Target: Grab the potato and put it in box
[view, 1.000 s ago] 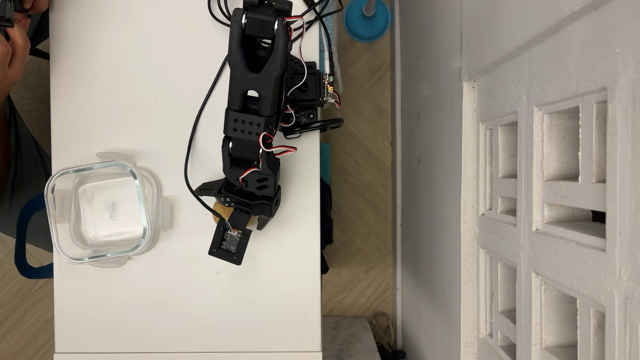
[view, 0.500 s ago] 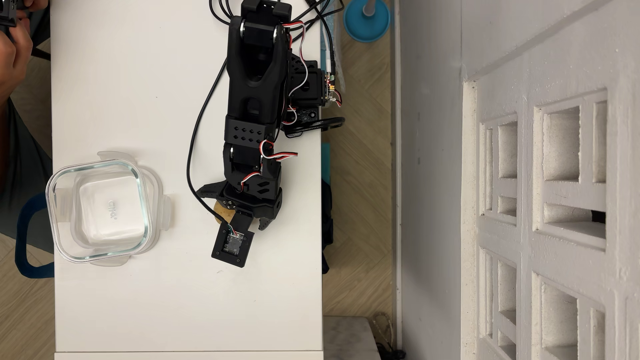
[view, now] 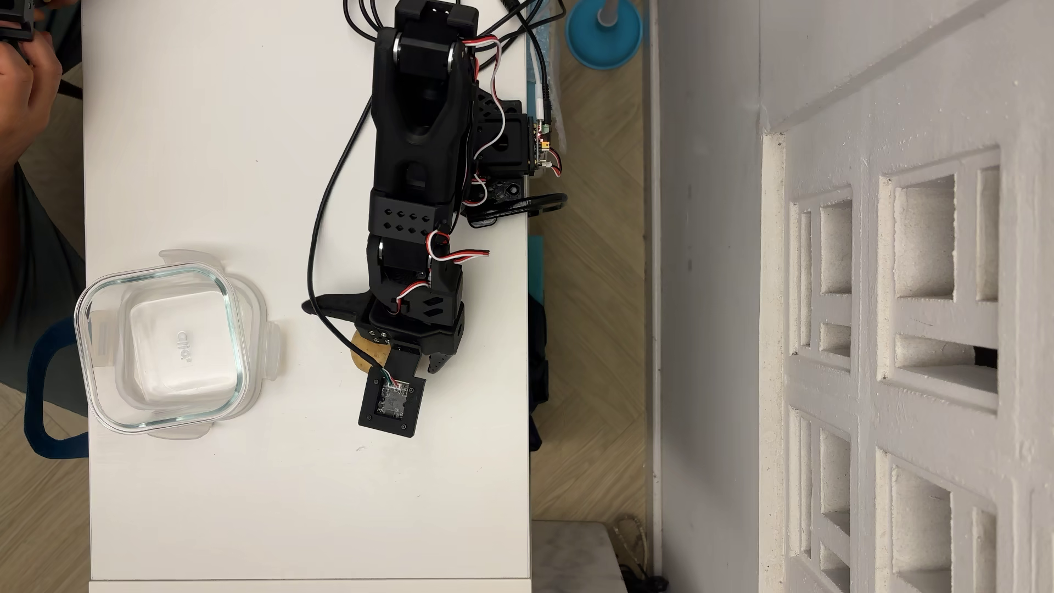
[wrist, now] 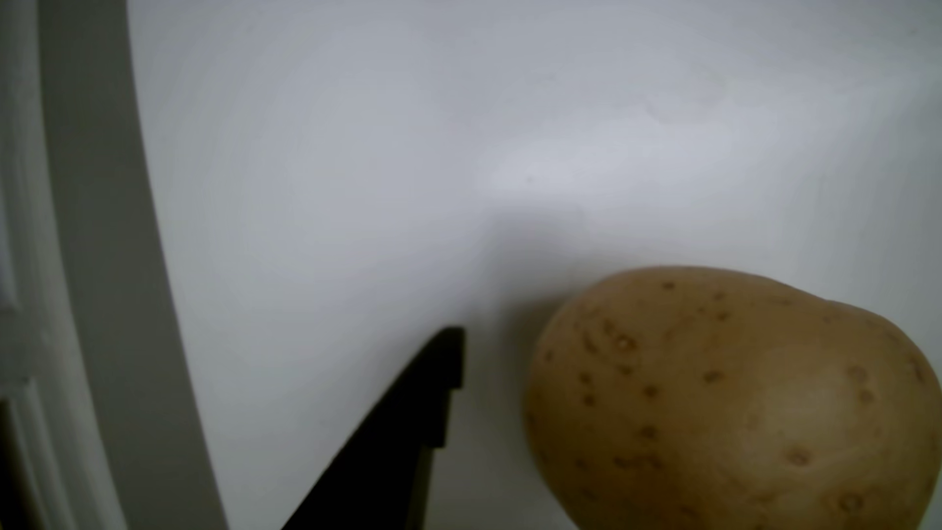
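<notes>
In the overhead view you can make out one marking only: a small grey logo on the base of the clear glass box (view: 162, 348), turned on its side to the camera, its letters too small for you to read with certainty. The wrist view offers you no lettering at all.

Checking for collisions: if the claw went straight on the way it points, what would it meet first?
Probably the speckled tan potato, between the open black claw; beneath it the white table. Depth is unclear.
</notes>
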`<state>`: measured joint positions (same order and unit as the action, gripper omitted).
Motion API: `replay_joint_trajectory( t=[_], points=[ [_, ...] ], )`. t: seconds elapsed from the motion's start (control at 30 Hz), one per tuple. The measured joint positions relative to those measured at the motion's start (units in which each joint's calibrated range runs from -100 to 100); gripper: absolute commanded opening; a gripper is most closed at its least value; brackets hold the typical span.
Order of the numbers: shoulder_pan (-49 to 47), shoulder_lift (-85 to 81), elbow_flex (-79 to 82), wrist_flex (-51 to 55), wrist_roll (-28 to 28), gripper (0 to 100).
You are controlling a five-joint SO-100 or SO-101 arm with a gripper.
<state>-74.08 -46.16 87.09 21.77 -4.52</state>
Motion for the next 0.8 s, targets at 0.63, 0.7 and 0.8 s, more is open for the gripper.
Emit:
replay_joint_trajectory(
  t=[0.63, 0.7, 0.8],
  points=[
    [0.8, 0.0, 0.0, -0.4, -0.4, 47],
    [2.0, 0.0, 0.0, -0.4, -0.3, 47],
    [2.4, 0.0, 0.0, -0.4, -0.1, 45]
  ],
)
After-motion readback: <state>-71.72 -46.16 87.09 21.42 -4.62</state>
